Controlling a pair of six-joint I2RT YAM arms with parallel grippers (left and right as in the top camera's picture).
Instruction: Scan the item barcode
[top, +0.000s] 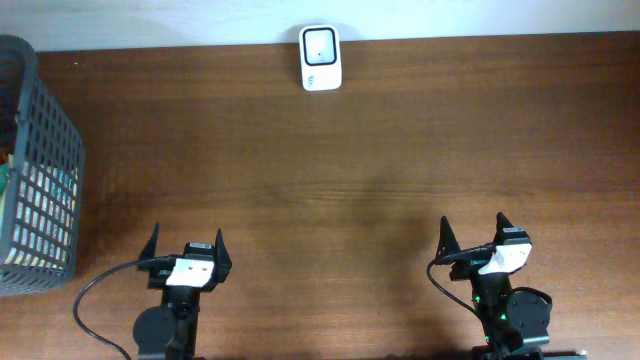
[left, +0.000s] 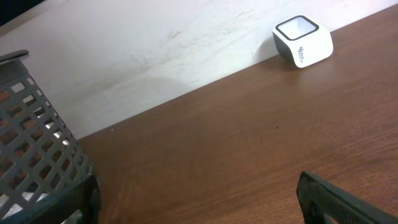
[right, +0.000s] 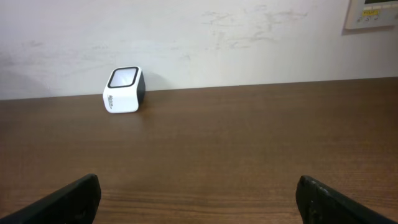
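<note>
Left end effector and right end effector gape empty; grabbing blind in the basket (contents obscured) may snag.

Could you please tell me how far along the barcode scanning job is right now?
Nothing looks done yet. The left gripper and right gripper both sit open and empty, so nothing is in hand. The scanner stands at the far side with nothing before it. Left to do: take an item from the grey basket and show its barcode to the scanner.
</note>
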